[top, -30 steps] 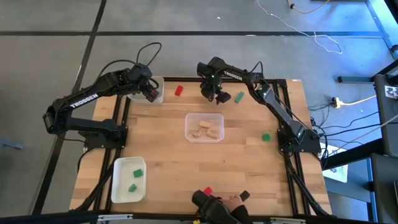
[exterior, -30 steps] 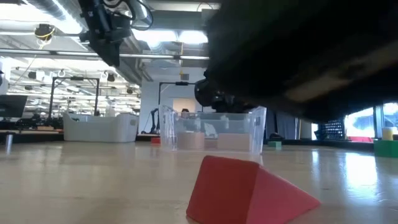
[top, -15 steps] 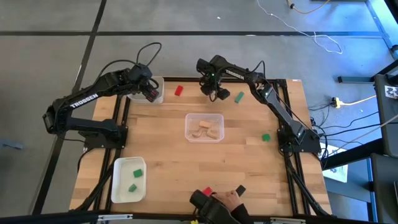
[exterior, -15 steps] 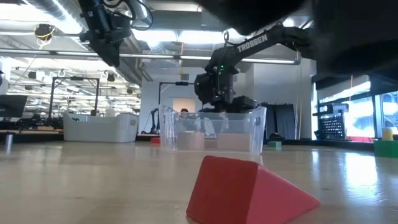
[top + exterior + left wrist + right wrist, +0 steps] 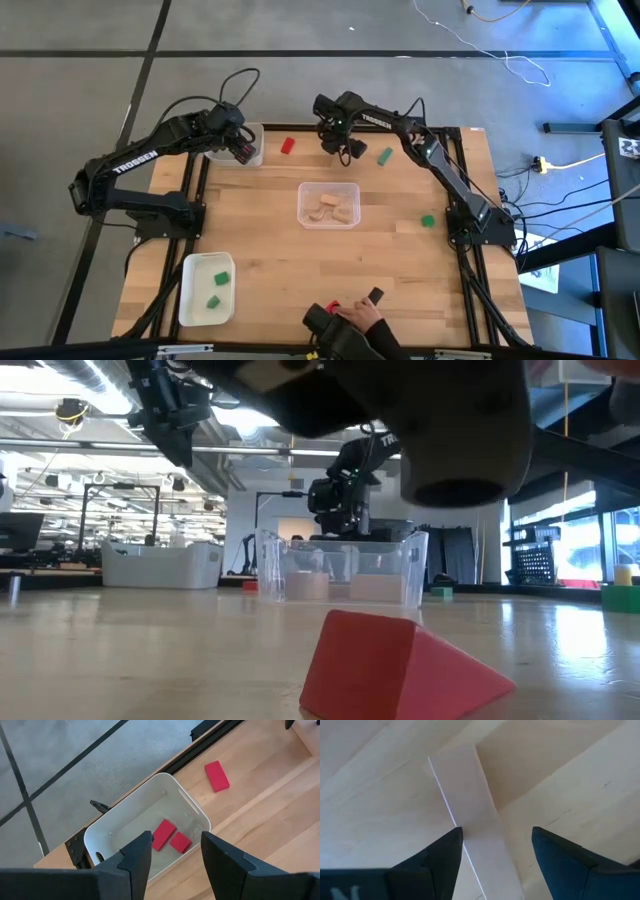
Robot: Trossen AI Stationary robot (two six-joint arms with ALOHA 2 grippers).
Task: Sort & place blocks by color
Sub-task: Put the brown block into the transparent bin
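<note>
My right gripper (image 5: 340, 146) (image 5: 497, 865) is open near the table's far edge. A long plain light-wood block (image 5: 465, 805) lies between its fingers, running along them. My left gripper (image 5: 243, 150) (image 5: 175, 862) is open and hovers over the white tray (image 5: 117, 827) at the far left corner. Two red blocks (image 5: 170, 837) lie in that tray. Another red block (image 5: 288, 146) lies on the table beside the tray. Two green blocks (image 5: 385, 155) (image 5: 428, 221) lie on the table's right half. A red wedge block (image 5: 400, 665) sits at the near edge. My right gripper comes at the light-wood block from above. One finger (image 5: 445, 855) stands right beside the block's long edge (image 5: 459, 827), and I cannot tell whether it touches. The other finger (image 5: 555, 860) stands apart from the block.
A clear tray (image 5: 304, 190) in the table's middle holds light-wood blocks. A white tray (image 5: 190, 300) near the left near corner holds two green blocks. A person's hand (image 5: 358, 318) with a dark object reaches in at the near edge, beside the red wedge.
My right gripper has moved a little toward the table's far edge and left. At the near edge, the person's hand and the dark object have shifted about over the red wedge, which has stayed in place.
</note>
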